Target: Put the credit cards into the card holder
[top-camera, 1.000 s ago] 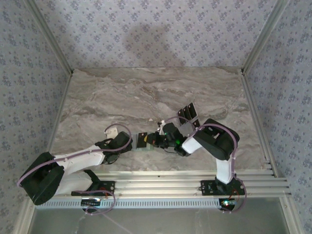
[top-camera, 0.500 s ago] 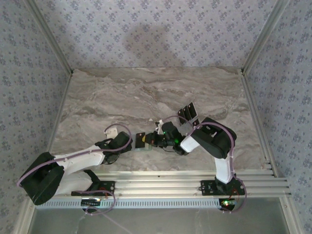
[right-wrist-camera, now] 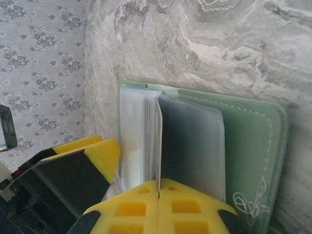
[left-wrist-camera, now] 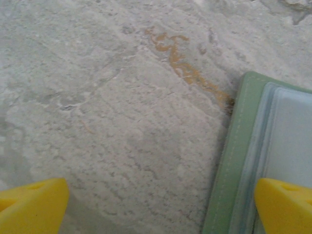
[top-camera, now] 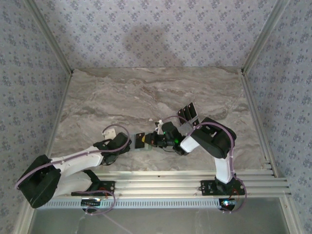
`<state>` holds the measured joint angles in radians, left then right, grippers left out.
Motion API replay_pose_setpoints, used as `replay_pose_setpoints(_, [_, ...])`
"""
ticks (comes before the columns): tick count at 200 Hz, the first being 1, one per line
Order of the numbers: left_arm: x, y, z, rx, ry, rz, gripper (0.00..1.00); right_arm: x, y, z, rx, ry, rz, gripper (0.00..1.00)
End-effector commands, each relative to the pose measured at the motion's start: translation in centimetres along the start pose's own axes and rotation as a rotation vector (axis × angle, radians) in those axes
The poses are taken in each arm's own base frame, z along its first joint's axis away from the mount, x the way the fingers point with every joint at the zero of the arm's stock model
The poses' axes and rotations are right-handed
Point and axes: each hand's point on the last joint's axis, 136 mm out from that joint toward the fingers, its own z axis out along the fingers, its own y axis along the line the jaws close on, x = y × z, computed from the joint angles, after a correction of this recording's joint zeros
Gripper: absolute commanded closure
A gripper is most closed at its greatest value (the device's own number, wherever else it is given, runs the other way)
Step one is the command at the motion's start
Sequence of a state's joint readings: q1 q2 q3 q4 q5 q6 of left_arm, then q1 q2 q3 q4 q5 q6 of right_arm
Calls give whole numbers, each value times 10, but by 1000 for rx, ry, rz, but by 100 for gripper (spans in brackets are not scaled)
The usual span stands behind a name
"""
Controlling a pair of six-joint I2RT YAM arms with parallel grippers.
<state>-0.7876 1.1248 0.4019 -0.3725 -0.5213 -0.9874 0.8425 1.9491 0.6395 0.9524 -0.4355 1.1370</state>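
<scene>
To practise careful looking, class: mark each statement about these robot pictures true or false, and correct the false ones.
1. The right hand pinches a card. True.
2. The holder is red. False: it is green.
3. The left hand is shut. False: its fingers stand wide apart.
4. Spare cards sit on the table, apart from the holder. True.
</scene>
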Motion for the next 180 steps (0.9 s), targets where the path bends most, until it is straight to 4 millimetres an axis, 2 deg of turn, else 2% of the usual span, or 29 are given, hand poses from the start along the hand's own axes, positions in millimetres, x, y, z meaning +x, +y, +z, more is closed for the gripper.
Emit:
replay_pose_setpoints(1, [6,19,-2,-65,5,8,3,7,-13,-1,26,18,19,100])
replay_pose_setpoints(21, [8,18,0,-67,13,9,3,6,-12,-1,18,19,19,100])
replay_pose_setpoints(67, [10,17,2,-69,24,13,3,2,6,-4,-33,16,1,100])
replay_pose_setpoints(122, [-16,-2,-17,25,-38,5,2,-3,20,-11,-51,4,-20,100])
replay_pose_setpoints(150, [-18,-14,-19,72,-31,8,2,-3,15,-12,-32,3,-13,100])
replay_pose_setpoints(180, [-13,-27,-12,111,-7,32,2,-2,-3,-13,26,1,9,100])
